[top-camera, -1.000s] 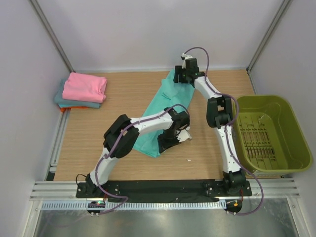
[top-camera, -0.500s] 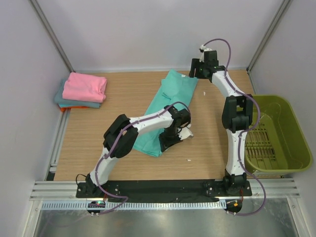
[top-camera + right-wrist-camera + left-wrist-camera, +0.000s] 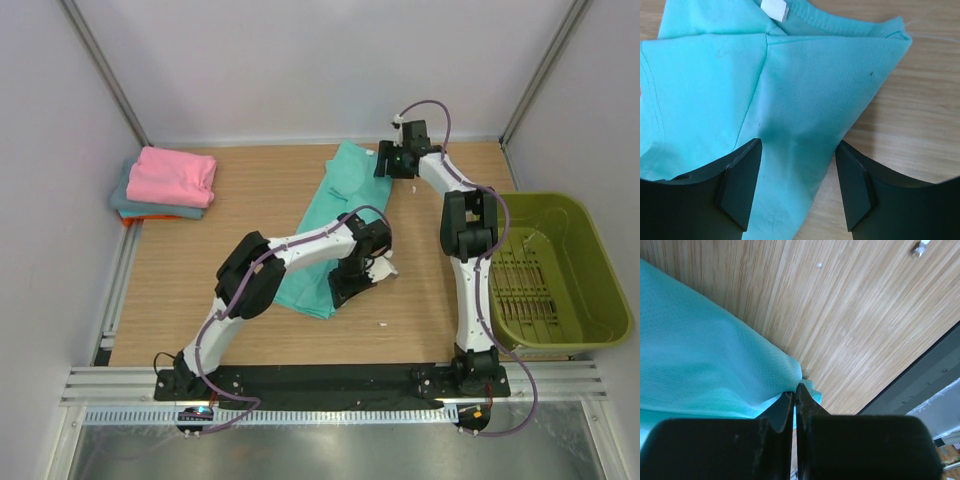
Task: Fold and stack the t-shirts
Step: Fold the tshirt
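Note:
A teal-green t-shirt (image 3: 335, 215) lies in a long folded strip across the middle of the wooden table. My left gripper (image 3: 368, 272) is shut on the near edge of this shirt (image 3: 715, 360), pinching cloth between its fingertips (image 3: 788, 400). My right gripper (image 3: 392, 165) is open just above the shirt's far collar end (image 3: 805, 90), its jaws wide apart with cloth between them but not held. A folded pink t-shirt (image 3: 172, 176) lies on top of folded teal (image 3: 122, 200) and orange tees at the far left.
An olive-green plastic basket (image 3: 590, 300) stands at the right edge of the table. A small white scrap (image 3: 382, 324) lies on the wood near the front. White walls and metal frame posts surround the table.
My right arm swung right from the shirt's far end and has come back left over the collar. My left gripper has stayed shut on the near edge, shifting slightly right.

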### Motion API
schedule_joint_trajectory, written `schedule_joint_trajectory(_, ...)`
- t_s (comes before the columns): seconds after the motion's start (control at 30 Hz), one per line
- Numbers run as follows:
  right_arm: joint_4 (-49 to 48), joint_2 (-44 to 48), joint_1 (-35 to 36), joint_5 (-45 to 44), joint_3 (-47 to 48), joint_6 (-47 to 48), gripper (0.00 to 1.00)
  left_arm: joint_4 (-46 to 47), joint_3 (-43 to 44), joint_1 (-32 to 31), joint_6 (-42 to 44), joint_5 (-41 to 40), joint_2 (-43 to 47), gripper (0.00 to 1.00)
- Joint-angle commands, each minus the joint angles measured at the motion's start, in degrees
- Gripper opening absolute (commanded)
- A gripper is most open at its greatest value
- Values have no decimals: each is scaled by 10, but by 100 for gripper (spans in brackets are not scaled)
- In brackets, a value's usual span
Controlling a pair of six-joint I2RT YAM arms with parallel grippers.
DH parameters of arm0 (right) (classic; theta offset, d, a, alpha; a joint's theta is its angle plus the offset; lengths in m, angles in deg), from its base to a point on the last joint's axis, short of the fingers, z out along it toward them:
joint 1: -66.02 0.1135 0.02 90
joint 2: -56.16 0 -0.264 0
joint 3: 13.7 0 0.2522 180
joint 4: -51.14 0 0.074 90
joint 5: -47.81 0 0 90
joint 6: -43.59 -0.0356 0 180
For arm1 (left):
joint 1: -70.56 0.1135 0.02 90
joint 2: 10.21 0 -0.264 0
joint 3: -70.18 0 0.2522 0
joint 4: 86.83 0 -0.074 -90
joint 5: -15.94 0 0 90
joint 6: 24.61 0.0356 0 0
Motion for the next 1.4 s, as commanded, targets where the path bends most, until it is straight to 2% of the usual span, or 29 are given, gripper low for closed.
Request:
schedule_joint_trajectory(0.0, -1, -32, 6, 10, 46, 6, 66, 0, 32, -13, -9, 18, -13, 1)
schedule_joint_trajectory(0.4, -8, -120, 46, 33, 170, 0, 66, -13, 110, -40, -10, 32, -78, 0)
schedule_joint_trajectory(0.8, -20, -133, 72, 46, 191, -13, 66, -16, 175, -47, -10, 25, -116, 2)
schedule_joint_trajectory(0.83, -20, -128, 72, 41, 190, -10, 66, -18, 175, -47, -10, 25, -111, 6)
schedule_joint_trajectory(0.87, -21, -123, 69, 37, 189, -3, 67, -20, 177, -47, -10, 25, -104, 19)
schedule_joint_trajectory(0.93, -26, -103, 65, 27, 185, -3, 68, -13, 170, -49, -7, 24, -67, 32)
schedule_joint_trajectory(0.97, -28, -94, 62, 26, 181, -4, 68, -4, 165, -51, -5, 20, -52, 49)
schedule_joint_trajectory(1.1, -25, -24, 47, 6, 151, -4, 71, 32, 138, -52, -22, 9, 46, 84)
schedule_joint_trajectory(1.13, -22, -7, 44, 0, 142, -7, 72, 33, 144, -53, -35, -1, 60, 86)
schedule_joint_trajectory(1.17, -20, 32, 42, -5, 131, -10, 72, 35, 148, -52, -40, -10, 92, 92)
schedule_joint_trajectory(1.27, -9, 115, 30, -9, 75, -36, 73, 34, 148, -44, -55, -38, 153, 100)
schedule_joint_trajectory(1.37, -6, 194, 21, 10, -41, -96, 73, 45, 117, -23, -82, -78, 197, 100)
